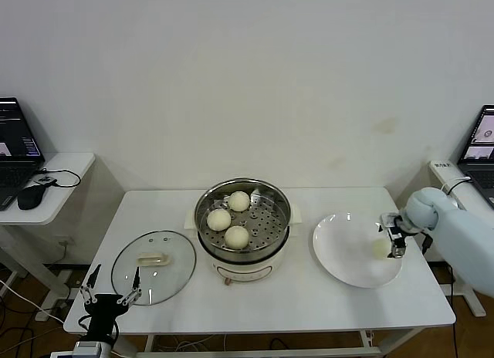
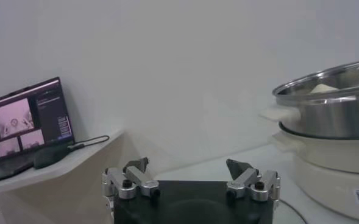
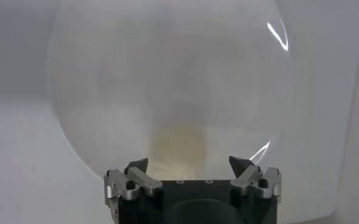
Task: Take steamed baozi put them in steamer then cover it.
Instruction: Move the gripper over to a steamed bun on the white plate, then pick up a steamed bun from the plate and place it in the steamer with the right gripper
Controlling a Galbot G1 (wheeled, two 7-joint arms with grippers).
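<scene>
Three baozi [image 1: 228, 217] sit in the steamer [image 1: 242, 228] mid-surface. The fourth baozi [image 1: 380, 248] is on the white plate [image 1: 351, 250] at 3 o'clock; my right claw [image 1: 395, 242] spreads open around it. Cover [image 1: 153, 267] lies at 9 o'clock, left claw [image 1: 113, 292] open beside it.

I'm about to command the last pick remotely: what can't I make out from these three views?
- Last baozi on the plate: head view, partly behind the right gripper; right wrist view, only a blur.
- Right gripper contact with that baozi: not discernible in either view.
- Steamer interior: left wrist view sees only part of the inner wall and a bit of a baozi.
- Cover: absent from the right wrist view; only a bit of its rim shows in the left.
- Left gripper: wrist view cuts off its base.
</scene>
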